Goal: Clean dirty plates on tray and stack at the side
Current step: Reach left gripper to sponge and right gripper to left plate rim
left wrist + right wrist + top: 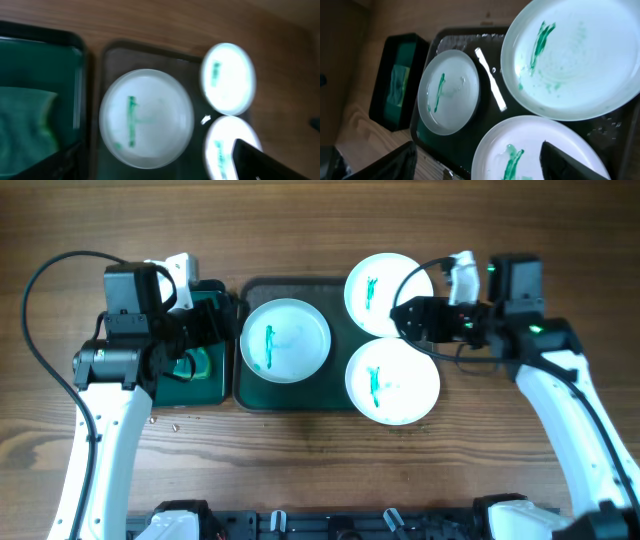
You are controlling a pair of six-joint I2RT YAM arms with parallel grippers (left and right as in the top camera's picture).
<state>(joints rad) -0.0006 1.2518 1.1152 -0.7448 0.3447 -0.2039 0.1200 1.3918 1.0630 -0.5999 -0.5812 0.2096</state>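
Note:
Three white plates with teal smears lie on the dark green tray (300, 395): one at its left (286, 340), one at the far right (388, 293), one at the near right (392, 380). My left gripper (215, 325) is open and empty over the right edge of the small tray, left of the left plate (146, 117). My right gripper (412, 316) is open and empty, hovering between the two right plates. In the right wrist view its fingers (480, 167) straddle the near-right plate (540, 150), with the far-right plate (575, 55) and the left plate (449, 90) beyond.
A smaller black-rimmed green tray (205, 375) holding a green and yellow sponge stands against the big tray's left side; it also shows in the right wrist view (397, 80). Small crumbs (173, 421) lie on the wooden table in front of it.

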